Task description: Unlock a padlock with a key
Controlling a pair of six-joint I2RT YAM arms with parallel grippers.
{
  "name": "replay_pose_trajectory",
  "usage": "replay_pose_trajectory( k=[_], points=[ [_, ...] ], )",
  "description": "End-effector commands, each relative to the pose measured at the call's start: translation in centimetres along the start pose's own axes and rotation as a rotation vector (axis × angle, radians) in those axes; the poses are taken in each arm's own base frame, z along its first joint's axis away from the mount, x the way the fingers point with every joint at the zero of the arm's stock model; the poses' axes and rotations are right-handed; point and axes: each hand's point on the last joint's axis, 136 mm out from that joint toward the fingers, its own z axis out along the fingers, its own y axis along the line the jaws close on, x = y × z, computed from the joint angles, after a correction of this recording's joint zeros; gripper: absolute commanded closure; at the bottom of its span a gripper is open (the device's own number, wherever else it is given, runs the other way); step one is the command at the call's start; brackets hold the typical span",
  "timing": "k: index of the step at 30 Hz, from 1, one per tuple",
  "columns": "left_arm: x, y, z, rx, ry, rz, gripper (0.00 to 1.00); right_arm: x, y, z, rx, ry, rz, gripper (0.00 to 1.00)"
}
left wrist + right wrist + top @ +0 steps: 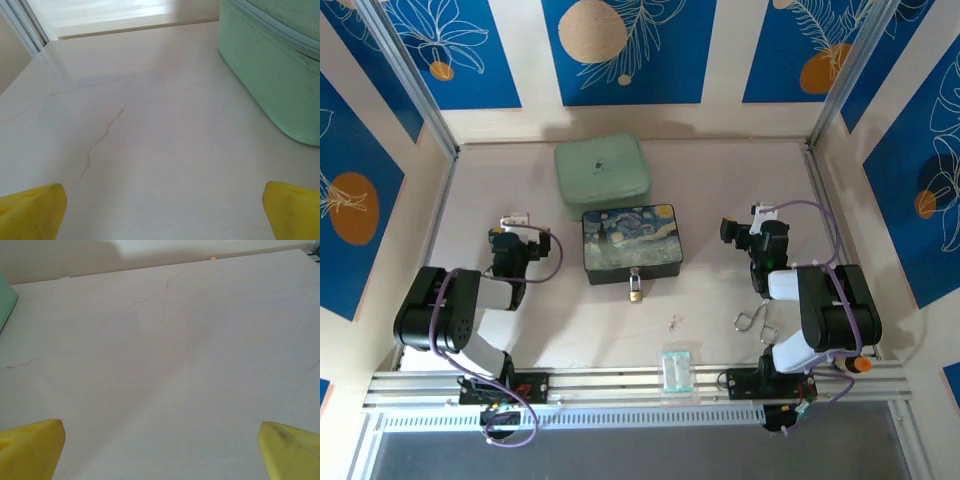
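- The left pincer (162,200) is held spread wide above the worktop (150,110), with a green case (270,70) ahead on its right.
- The right pincer (161,432) is likewise spread wide over bare worktop.
- The padlock (636,290) is seen between the two pincers, against the near side of the painted box (631,243).
- The key (675,322) is laid nearer the right pincer, left of the wire loops (752,322).

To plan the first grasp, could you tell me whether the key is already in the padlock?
No, the key lies loose on the table, apart from the padlock at the front of the painted box.
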Motion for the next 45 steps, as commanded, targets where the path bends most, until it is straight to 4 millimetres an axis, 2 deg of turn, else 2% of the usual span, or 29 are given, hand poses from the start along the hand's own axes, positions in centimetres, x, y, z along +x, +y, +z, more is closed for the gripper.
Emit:
replay_pose_trajectory(
  k=[1, 3, 36, 39, 45],
  points=[
    [-0.8, -0.4, 0.3, 0.036, -0.024, -0.003, 0.0, -0.4, 0.4, 0.0, -0.017, -0.016, -0.02, 0.01],
    [-0.8, -0.9, 0.3, 0.063, -0.023, 0.007, 0.0, -0.5, 0.3, 0.0, -0.016, -0.016, -0.02, 0.01],
    [-0.9, -1.0, 0.2, 0.072, -0.029, 0.007, 0.0, -0.4, 0.4, -0.1, -0.02, -0.017, -0.018, 0.01],
    [-1.8, -0.9, -0.8, 0.076, -0.061, 0.009, 0.0, -1.1, 0.8, -0.8, -0.034, -0.041, -0.031, 0.01],
    [-5.5, 0.5, -3.5, 0.021, -0.086, -0.034, 0.0, -3.5, 1.5, -3.4, -0.032, -0.009, -0.004, 0.01]
  ],
)
